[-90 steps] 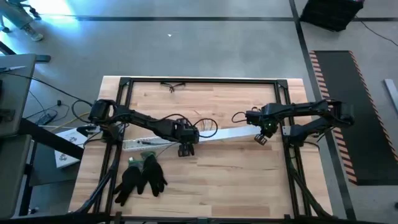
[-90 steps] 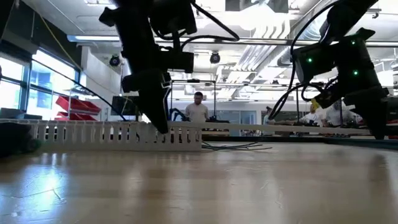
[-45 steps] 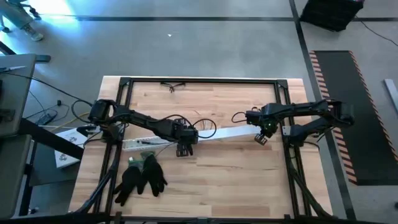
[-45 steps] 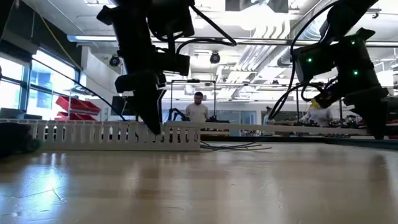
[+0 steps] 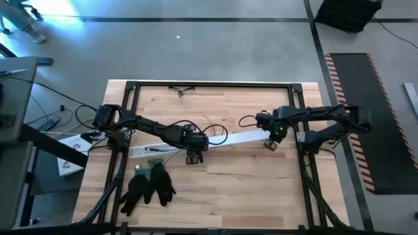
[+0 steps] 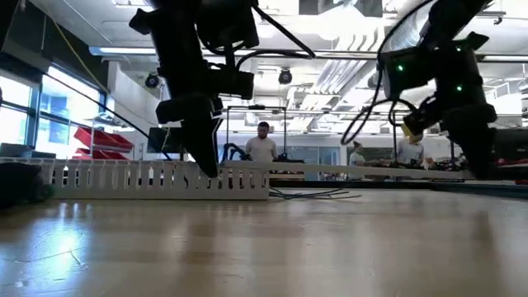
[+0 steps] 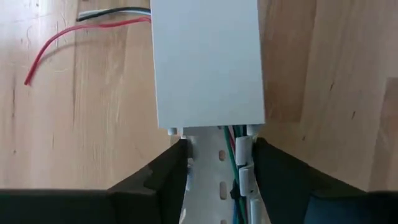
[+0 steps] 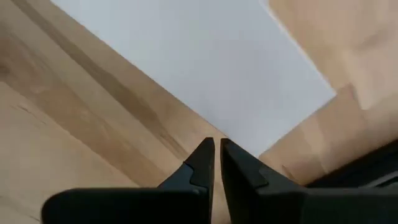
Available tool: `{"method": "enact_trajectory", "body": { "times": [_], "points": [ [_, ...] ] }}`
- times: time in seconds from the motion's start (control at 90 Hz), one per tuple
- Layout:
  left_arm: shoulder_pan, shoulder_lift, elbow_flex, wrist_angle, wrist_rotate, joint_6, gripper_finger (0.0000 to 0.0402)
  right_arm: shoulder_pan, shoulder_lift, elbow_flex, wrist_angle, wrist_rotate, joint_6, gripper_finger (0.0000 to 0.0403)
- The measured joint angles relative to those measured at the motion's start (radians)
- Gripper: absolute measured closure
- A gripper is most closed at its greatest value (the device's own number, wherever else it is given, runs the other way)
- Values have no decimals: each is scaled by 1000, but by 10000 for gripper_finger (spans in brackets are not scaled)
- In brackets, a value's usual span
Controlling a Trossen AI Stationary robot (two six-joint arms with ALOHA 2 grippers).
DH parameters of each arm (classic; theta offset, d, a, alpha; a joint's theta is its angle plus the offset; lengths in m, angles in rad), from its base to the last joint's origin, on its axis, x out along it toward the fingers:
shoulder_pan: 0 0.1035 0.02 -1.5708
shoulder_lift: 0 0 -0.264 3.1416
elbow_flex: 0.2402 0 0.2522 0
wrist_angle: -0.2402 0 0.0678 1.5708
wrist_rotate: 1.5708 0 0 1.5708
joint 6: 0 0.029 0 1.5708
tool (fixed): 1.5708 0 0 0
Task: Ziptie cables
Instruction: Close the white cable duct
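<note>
Gloves [image 5: 149, 184]: A pair of black gloves is lying on the near left part of the table [image 5: 228, 196]. Nothing is touching them.

Slotted channel [image 5: 151, 150]: A long white plastic channel is lying across the middle of the table, running from the left toward the right. In the low view its slotted wall [image 6: 124, 177] is standing up like a little fence.

Cover [image 7: 205, 62]: A flat white cover is sitting on the right part of the channel, so the inside is hidden there.

Left gripper [image 5: 193, 155]: It is sitting over the middle of the channel, right where the cover ends. Its jaws are standing apart, one on each side wall of the channel. I think it is holding the channel steady so it is not sliding.

Cables [image 7: 235, 142]: The thin wires are lying inside the open channel, between the left jaws. A green one is showing best. They are going in under the cover. A red wire [image 7: 62, 37] is curling on the bare wood beside the cover.

Right gripper [image 5: 270, 144]: It is hanging over the right end of the cover. Its jaws are almost shut and are holding nothing. I think it is getting ready to push or press the cover.

Zip tie: A small bunch of black ones is lying at the far side of the table, and the tying is not done yet.
</note>
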Motion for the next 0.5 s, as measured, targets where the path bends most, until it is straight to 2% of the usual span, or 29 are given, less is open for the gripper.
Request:
{"method": "enact_trajectory", "body": {
  "times": [0.078,0.222,0.5],
  "points": [
    [-1,0,0,-2,1,0,248,0,0,25,-43,31,20,392],
    [-10,0,0,-19,0,16,248,-14,0,37,-77,151,91,392],
    [-33,0,0,-26,-13,17,248,-60,0,-28,-63,161,143,392]
  ]
}}
